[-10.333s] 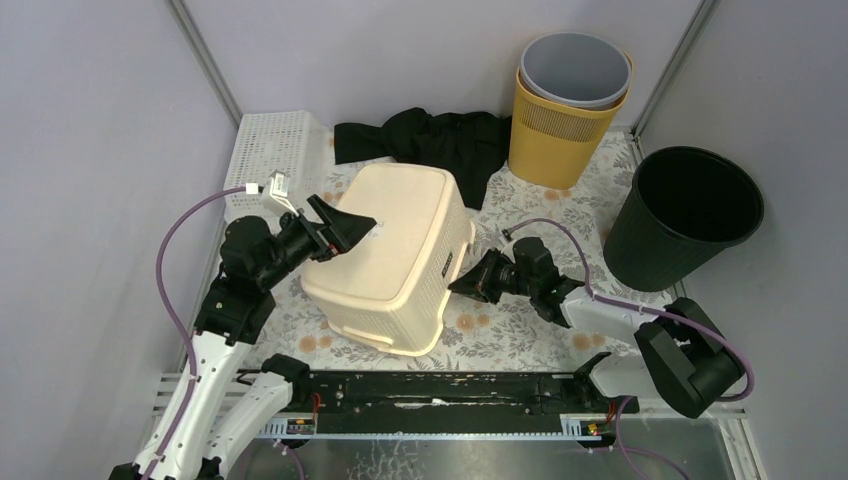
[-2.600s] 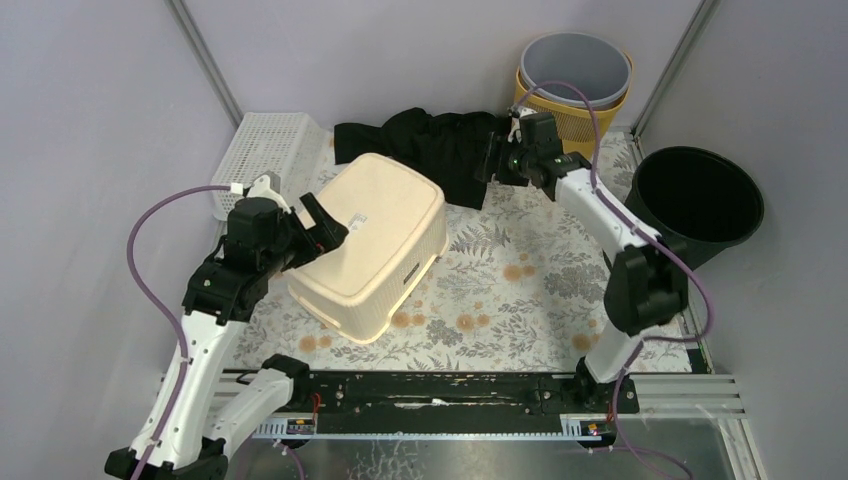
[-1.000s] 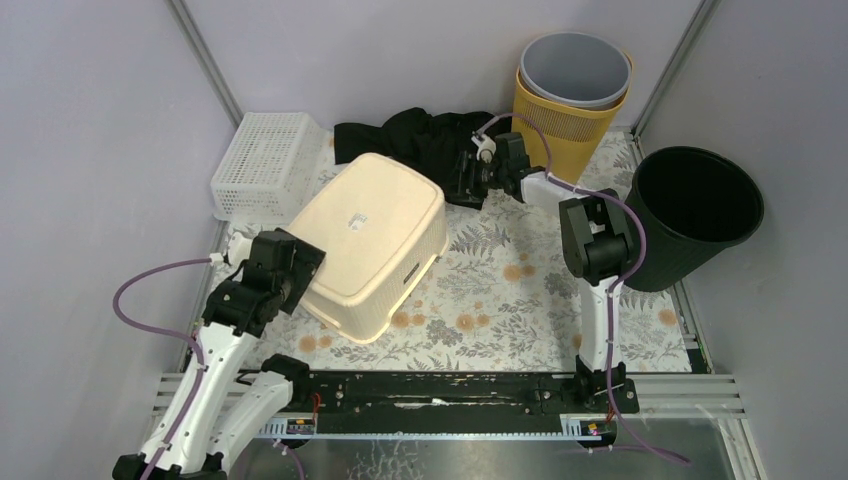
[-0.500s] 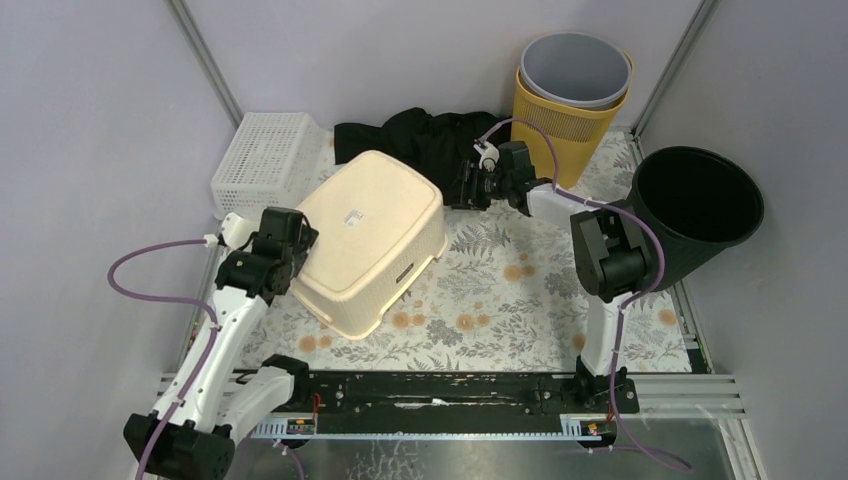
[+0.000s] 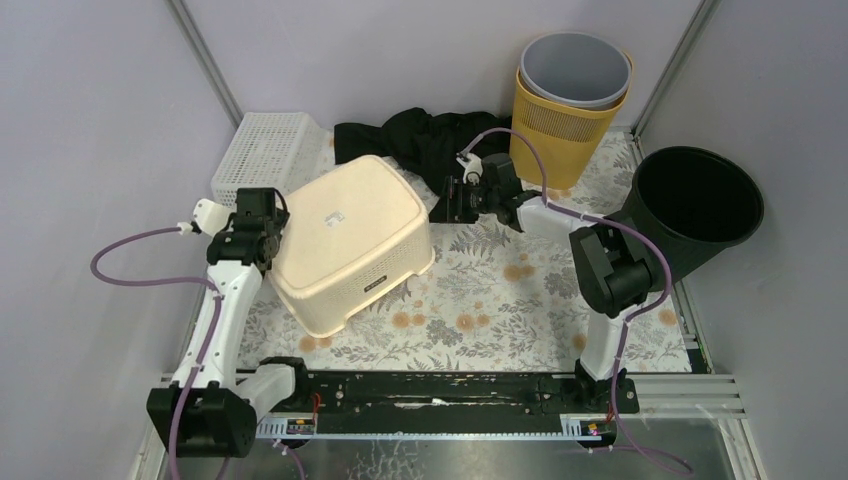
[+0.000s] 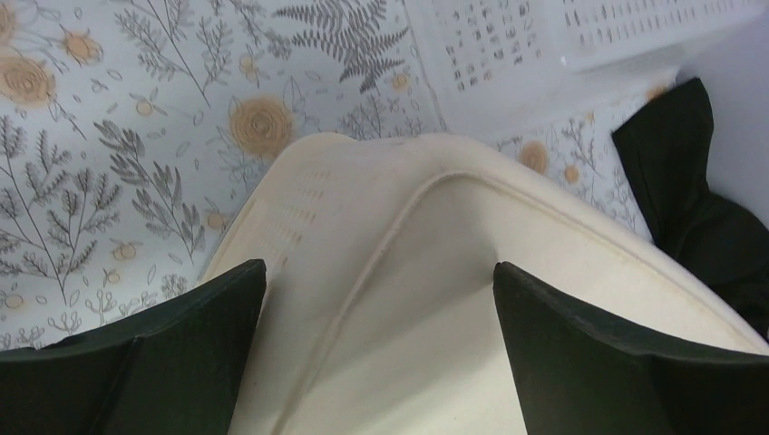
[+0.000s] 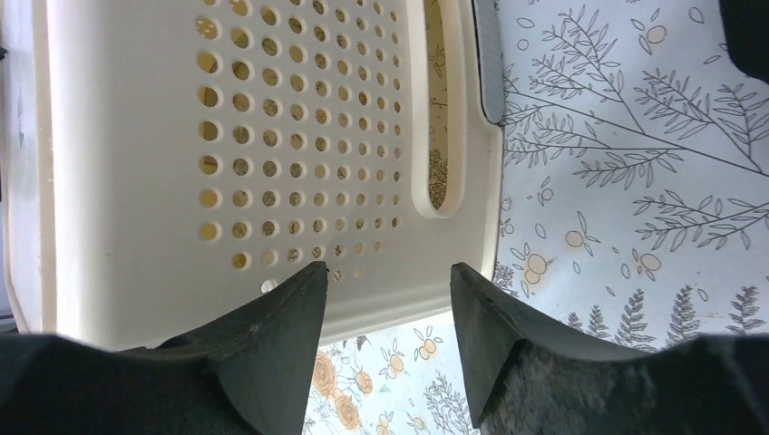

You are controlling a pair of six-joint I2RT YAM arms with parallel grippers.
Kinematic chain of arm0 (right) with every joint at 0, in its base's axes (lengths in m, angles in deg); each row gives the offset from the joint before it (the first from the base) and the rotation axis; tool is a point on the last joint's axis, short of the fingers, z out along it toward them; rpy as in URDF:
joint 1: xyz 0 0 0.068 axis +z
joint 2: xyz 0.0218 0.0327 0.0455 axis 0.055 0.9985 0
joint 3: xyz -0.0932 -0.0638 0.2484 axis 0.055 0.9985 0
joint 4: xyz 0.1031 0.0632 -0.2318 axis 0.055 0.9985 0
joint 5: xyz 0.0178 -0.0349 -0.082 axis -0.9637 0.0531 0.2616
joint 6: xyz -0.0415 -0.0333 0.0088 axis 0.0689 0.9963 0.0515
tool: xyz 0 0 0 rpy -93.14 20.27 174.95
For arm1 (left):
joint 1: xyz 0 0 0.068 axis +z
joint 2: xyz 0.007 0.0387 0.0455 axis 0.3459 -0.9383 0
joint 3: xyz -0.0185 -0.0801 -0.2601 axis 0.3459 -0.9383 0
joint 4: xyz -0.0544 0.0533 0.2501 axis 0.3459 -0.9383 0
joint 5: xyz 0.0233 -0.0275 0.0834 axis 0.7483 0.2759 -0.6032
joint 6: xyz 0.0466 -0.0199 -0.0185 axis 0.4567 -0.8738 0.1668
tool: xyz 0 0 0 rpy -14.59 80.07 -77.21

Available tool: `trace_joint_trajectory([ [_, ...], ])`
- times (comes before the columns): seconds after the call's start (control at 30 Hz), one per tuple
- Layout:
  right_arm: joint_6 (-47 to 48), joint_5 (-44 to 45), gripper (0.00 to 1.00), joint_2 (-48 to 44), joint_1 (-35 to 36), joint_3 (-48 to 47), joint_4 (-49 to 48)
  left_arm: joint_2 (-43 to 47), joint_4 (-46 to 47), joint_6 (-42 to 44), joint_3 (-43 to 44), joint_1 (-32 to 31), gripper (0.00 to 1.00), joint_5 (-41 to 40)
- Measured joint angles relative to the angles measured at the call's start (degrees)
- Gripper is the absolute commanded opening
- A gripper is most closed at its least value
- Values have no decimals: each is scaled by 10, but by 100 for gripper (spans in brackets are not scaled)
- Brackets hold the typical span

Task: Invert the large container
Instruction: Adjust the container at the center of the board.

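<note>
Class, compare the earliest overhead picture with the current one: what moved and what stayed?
The cream container, base up throughout, slid left and turned slightly. The left gripper moved from its top to its left corner, jaws open astride it. The right gripper left its right side and now faces its far-right wall, open. The black cloth, stacked bins and black bin stayed put.

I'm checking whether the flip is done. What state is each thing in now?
cream basket: upside down, base up
left gripper: open, above the basket's corner
right gripper: open, empty, facing the basket's side
white mesh basket: cannot tell which way up
black cloth: crumpled
yellow bin: upright, another bin nested inside
grey bin: upright, nested in the yellow bin
black bin: upright
</note>
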Motion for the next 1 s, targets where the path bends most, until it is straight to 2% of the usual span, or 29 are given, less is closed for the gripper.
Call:
trace_joint_trajectory([
  [0.4,-7,49,60,-18,73,20,-24,-67,40,71,42,87,100,-27],
  [0.73,-26,39,60,-15,158,21,-14,-161,123,136,107,149,100,-38],
  [0.83,-36,8,60,-5,201,21,-10,-182,166,143,128,149,100,-23],
  [1.0,-56,-8,60,34,272,12,-24,-208,201,136,147,131,100,51],
])
